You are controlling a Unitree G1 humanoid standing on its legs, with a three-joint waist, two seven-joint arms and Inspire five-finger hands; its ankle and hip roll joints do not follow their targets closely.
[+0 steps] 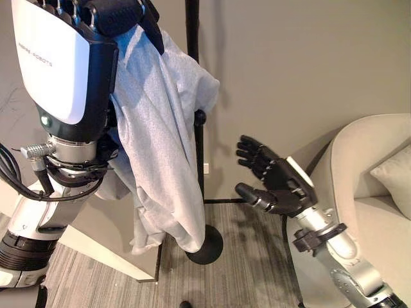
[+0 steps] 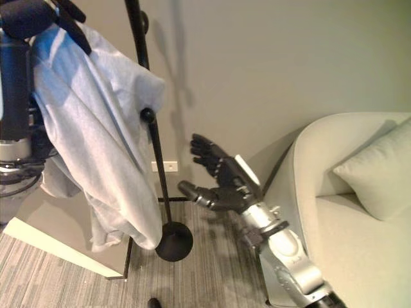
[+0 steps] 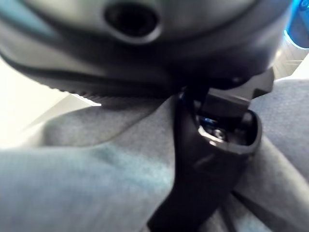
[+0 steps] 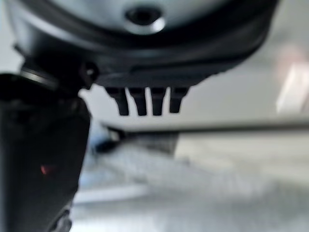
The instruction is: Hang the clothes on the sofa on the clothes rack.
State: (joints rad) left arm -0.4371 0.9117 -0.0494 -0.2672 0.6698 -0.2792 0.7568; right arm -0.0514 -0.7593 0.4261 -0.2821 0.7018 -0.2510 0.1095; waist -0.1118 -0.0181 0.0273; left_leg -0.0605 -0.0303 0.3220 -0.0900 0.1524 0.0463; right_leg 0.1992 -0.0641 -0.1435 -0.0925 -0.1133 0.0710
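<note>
A pale blue-grey garment (image 1: 160, 147) hangs in long folds against the black clothes rack (image 1: 200, 160), whose round base (image 1: 207, 245) stands on the floor. My left hand (image 1: 119, 16) is raised to the garment's top beside the pole, shut on the cloth. In the left wrist view its thumb (image 3: 203, 169) lies across the cloth (image 3: 96, 183). A short knobbed peg (image 1: 200, 117) sticks out just past the cloth's edge. My right hand (image 1: 276, 183) hovers to the right of the pole at mid height, open, palm toward the rack, holding nothing.
A beige sofa (image 1: 359, 147) with a cushion (image 1: 395, 176) stands at the right, close to my right arm. A pale boxy cabinet (image 1: 96, 247) sits low behind the garment at the left. A plain wall rises behind the rack, and striped carpet (image 1: 257, 269) covers the floor.
</note>
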